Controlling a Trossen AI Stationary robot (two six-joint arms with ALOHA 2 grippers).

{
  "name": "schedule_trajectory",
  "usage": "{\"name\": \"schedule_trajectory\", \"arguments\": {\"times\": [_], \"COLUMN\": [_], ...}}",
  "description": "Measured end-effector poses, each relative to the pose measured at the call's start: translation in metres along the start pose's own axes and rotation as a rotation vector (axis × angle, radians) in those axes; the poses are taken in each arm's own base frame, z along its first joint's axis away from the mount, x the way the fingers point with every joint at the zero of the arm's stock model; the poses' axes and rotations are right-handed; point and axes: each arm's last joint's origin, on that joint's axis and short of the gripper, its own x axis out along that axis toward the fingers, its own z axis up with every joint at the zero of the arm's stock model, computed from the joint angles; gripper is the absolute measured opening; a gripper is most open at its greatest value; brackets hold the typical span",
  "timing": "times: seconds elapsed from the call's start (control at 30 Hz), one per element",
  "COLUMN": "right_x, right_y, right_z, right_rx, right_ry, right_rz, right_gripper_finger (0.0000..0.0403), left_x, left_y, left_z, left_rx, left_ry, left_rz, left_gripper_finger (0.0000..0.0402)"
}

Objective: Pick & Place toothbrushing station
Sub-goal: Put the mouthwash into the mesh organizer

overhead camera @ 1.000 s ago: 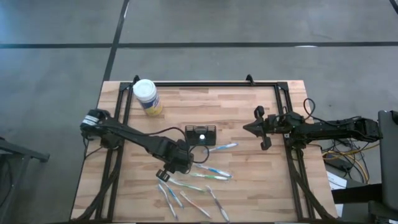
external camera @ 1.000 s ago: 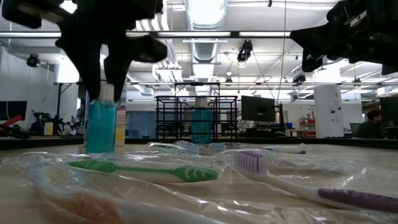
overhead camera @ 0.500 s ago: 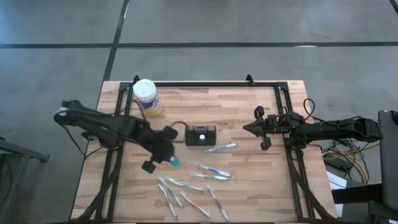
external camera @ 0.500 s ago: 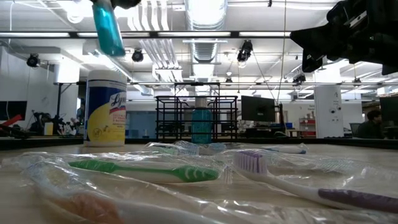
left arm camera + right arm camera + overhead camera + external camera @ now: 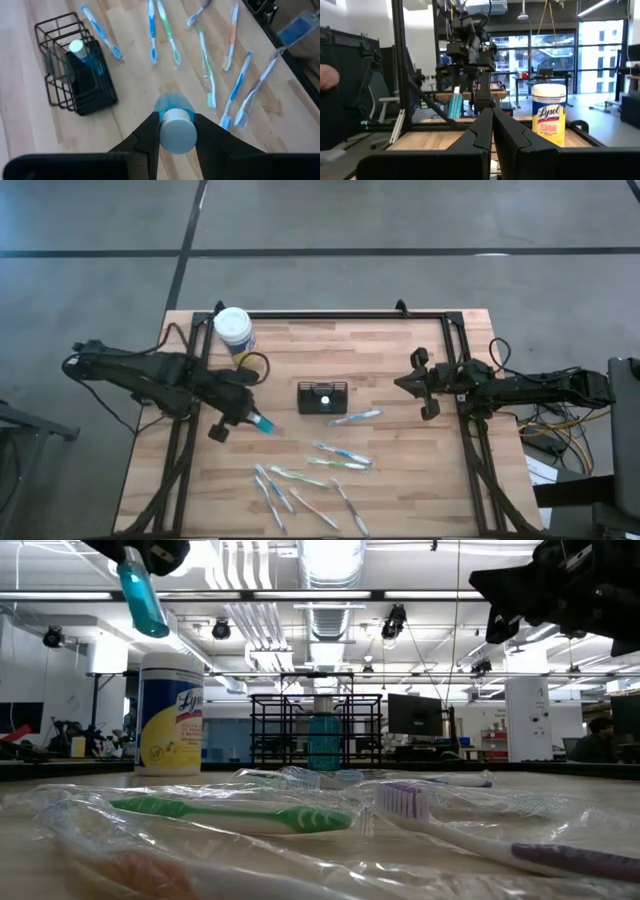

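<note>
The toothbrushing station, a black wire caddy [image 5: 322, 397] [image 5: 75, 65], stands mid-table with a blue white-capped bottle [image 5: 82, 52] inside. Several wrapped toothbrushes [image 5: 338, 461] [image 5: 205, 65] lie on the wood nearer the front edge. My left gripper [image 5: 250, 418] [image 5: 175, 117] is left of the caddy, up in the air, shut on a small blue bottle [image 5: 263, 423] [image 5: 143, 595]. My right gripper [image 5: 400, 384] [image 5: 492, 117] hangs shut and empty near the table's right side. My left gripper pinches the small blue bottle at its capped end [image 5: 176, 131] between its two fingers [image 5: 150, 132], one on each side. The fingers slant downward. The bottle is lifted clear of the table and tilted, its blue body [image 5: 172, 104] pointing down beyond the fingertips.
A yellow wipes jar with a white lid [image 5: 233, 335] [image 5: 168, 712] stands at the far left of the table. A black frame rail [image 5: 330, 314] runs along the far edge and both sides. Bare wood lies between the caddy and the right arm.
My left gripper has lifted the small blue bottle off the table in front of the caddy and carried it up and toward the table's left edge. The bottle stood upright and now hangs tilted, high above the table. The right arm has risen slightly.
</note>
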Motion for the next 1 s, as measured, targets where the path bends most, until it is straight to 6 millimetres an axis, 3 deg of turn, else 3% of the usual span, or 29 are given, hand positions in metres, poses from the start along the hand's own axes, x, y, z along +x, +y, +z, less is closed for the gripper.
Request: {"name": "schedule_trajectory", "arguments": {"times": [0.37, 0.63, 1.0], "right_x": [0.000, 0.000, 0.000], "right_y": [0.001, 0.001, 0.001], "right_z": [0.002, 0.003, 0.002], "right_rx": [-0.071, -0.021, -0.017], "right_ry": [-0.013, -0.023, -0.022], "right_rz": [0.038, 0.039, 0.037], "right_gripper_finger": [0.0013, 0.0013, 0.0013], "left_x": [-0.009, 0.008, 0.022], "left_y": [0.006, 0.005, 0.002], "left_z": [-0.037, -0.054, -0.092], "left_rx": [-0.030, -0.059, -0.208], "left_ry": [-0.225, -0.438, -0.498], "left_rz": [0.097, 0.127, 0.198], "left_gripper_finger": [0.0097, 0.0097, 0.0097]}}
